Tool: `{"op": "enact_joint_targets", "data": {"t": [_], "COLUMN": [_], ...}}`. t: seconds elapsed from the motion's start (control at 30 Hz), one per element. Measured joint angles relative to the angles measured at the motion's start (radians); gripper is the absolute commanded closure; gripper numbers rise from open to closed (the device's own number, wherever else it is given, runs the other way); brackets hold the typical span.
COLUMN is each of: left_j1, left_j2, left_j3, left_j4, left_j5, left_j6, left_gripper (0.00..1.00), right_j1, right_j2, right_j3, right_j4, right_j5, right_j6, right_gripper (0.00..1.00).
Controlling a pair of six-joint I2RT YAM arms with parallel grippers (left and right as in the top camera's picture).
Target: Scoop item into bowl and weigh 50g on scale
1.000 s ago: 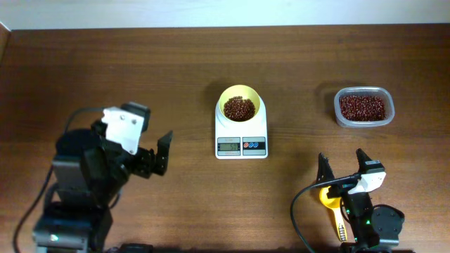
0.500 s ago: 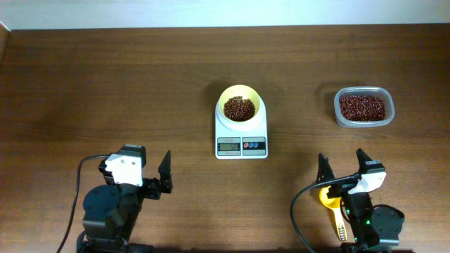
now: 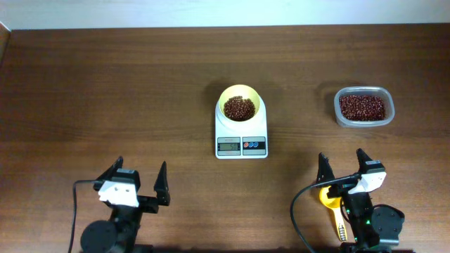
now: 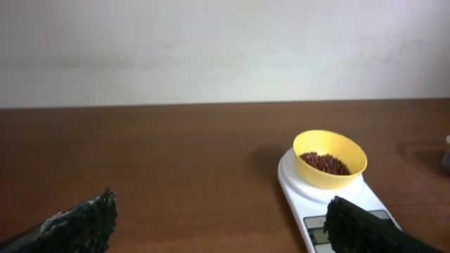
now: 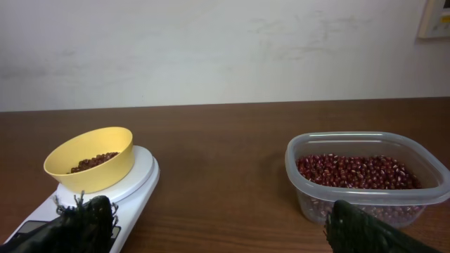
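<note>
**Beans [image 3: 239, 107] are sitting in the pale yellow bowl [image 3: 240, 91] on the scale [image 3: 232, 133], with both claws apart**

The small reddish-brown beans are lying in a low heap at the bottom of the bowl, well below its rim. The bowl is resting on the round platform of the white kitchen scale, at the middle of the brown wooden desk [image 3: 105, 84]. The scale's grey display and its red and blue buttons are facing the desk's front edge. The digits are too small to read.

Off to the right of the scale and well apart from it, a clear plastic tub [image 3: 363, 89] is holding many more of the same beans.

The left claw [image 3: 140, 165] is hovering near the front edge on the left, with its fingers spread wide and nothing between them. In its wrist view, the bowl and scale are showing ahead and to the right. The right claw [image 3: 341, 156] is hanging near the front edge on the right, likewise spread and gripping nothing. A darker yellow scoop [image 3: 328, 199] is lying on the desk beneath that arm's wrist.
</note>
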Motion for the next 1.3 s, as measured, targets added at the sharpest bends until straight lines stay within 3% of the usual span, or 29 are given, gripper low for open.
{"op": "enact_joint_targets", "data": {"t": [0.23,0.47,0.53,0.7,0.87,1.3], "left_j1": [0.0,0.0,0.0,0.004,0.116,0.075], "left_j2": [-0.039,-0.043,-0.042,-0.043,-0.043,-0.043], "left_j3": [-0.031,-0.321,-0.386,-0.409,-0.409,-0.409], "left_j4": [0.04,0.438,0.492,0.459,0.426,0.426], "left_j5": [-0.004,-0.055,-0.064,-0.098,-0.086,-0.08], "left_j6": [0.0,-0.003,-0.003,0.048,0.082,0.114], "left_gripper": [0.02,0.02,0.02,0.02,0.02,0.02], "right_j1": [0.0,0.0,0.0,0.0,0.0,0.0], "right_j2": [0.0,0.0,0.0,0.0,0.0,0.0], "right_j3": [0.0,0.0,0.0,0.0,0.0,0.0], "right_j4": [0.0,0.0,0.0,0.0,0.0,0.0], "right_j5": [0.0,0.0,0.0,0.0,0.0,0.0], "right_j6": [0.001,0.0,0.0,0.0,0.0,0.001], "right_gripper": [0.01,0.01,0.01,0.01,0.01,0.01]}}
